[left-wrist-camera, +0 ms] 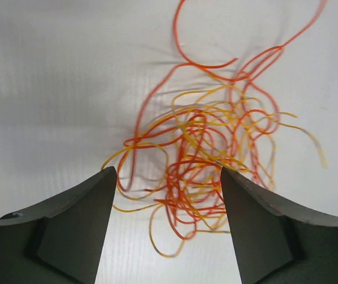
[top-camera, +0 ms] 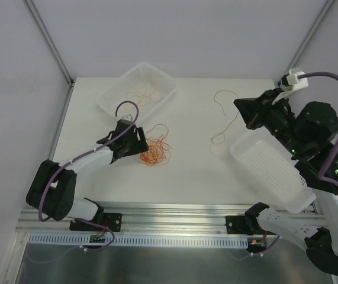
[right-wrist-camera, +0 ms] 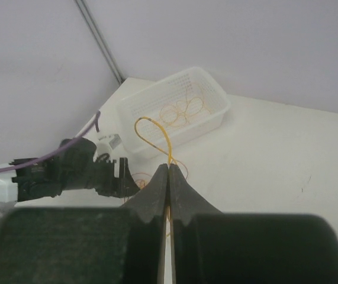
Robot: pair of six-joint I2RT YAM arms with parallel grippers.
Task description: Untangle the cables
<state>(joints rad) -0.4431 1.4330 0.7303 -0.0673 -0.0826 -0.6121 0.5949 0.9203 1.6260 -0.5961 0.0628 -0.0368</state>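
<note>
A tangle of thin orange and red cables (top-camera: 156,149) lies on the white table, left of centre. My left gripper (top-camera: 141,143) is open at its left edge. In the left wrist view the tangle (left-wrist-camera: 204,160) lies between and beyond the open fingertips of the left gripper (left-wrist-camera: 167,177), with nothing gripped. My right gripper (top-camera: 240,107) is raised at the right and shut on a single orange cable (top-camera: 215,97) that hangs in a curl down to the table. In the right wrist view the right gripper (right-wrist-camera: 169,167) pinches that cable (right-wrist-camera: 166,139), which loops up beyond the tips.
A white mesh basket (top-camera: 110,102) at the back left holds several orange cables (top-camera: 145,93); it also shows in the right wrist view (right-wrist-camera: 216,112). A second white basket (top-camera: 272,171) lies at the right under my right arm. An aluminium rail runs along the near edge.
</note>
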